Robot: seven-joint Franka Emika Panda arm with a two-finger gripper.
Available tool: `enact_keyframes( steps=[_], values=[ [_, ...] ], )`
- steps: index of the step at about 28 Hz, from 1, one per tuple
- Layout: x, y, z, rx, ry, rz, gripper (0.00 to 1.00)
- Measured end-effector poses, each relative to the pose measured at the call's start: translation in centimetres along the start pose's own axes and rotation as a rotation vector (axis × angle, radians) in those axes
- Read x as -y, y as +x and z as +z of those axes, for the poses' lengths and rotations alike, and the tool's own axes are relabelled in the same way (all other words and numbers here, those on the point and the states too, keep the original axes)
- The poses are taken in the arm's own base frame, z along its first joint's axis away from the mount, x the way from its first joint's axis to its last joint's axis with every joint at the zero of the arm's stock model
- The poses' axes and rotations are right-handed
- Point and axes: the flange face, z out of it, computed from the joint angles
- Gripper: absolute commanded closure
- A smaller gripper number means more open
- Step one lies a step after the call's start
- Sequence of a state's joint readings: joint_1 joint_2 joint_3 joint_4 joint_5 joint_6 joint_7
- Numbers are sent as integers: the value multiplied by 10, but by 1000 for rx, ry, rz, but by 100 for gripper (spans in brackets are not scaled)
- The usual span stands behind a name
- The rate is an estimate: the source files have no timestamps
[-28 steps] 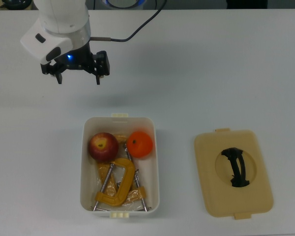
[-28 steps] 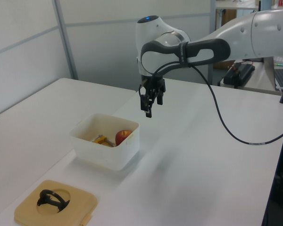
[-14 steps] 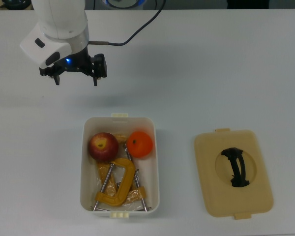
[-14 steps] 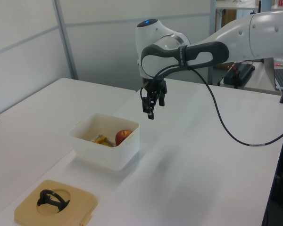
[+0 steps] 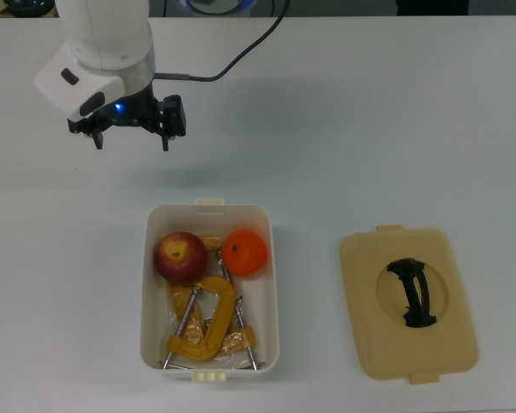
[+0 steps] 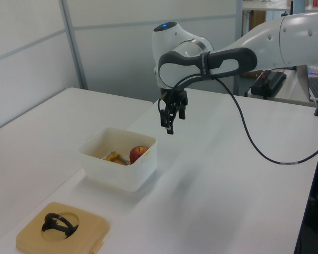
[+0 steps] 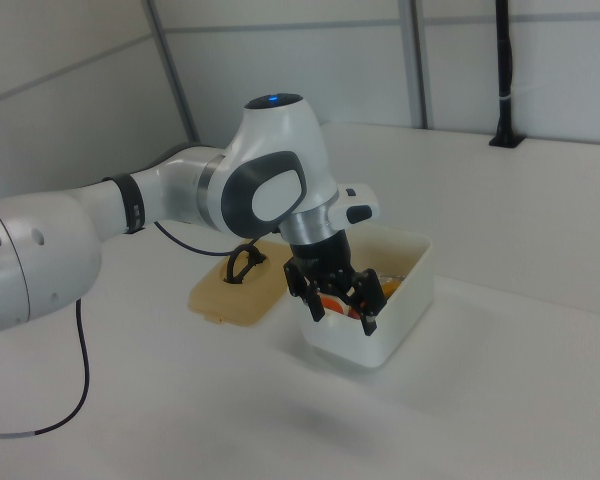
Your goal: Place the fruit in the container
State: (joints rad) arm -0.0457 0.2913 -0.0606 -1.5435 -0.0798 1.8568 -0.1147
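We are seeing both fruits already lying inside the white container (image 5: 210,292): the apple (image 5: 181,256) and the orange (image 5: 244,252) are sitting side by side at the end nearer our arm, touching or nearly touching. Yellow clamps (image 5: 208,327) are filling the rest of the tub. Our gripper (image 5: 129,129) is hanging above the bare bench (image 5: 370,129), well apart from the container, with its fingers spread and holding nothing. We are judging the task as done, since no fruit is showing anywhere outside. The beige lid (image 5: 408,303) is lying beside the tub, on the top view's right.
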Motion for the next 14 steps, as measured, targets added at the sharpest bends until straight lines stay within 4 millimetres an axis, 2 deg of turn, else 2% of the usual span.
enact_keyframes(
  steps=[14],
  values=[
    [-2, 0, 0, 2, -13, -3, 0]
  ],
)
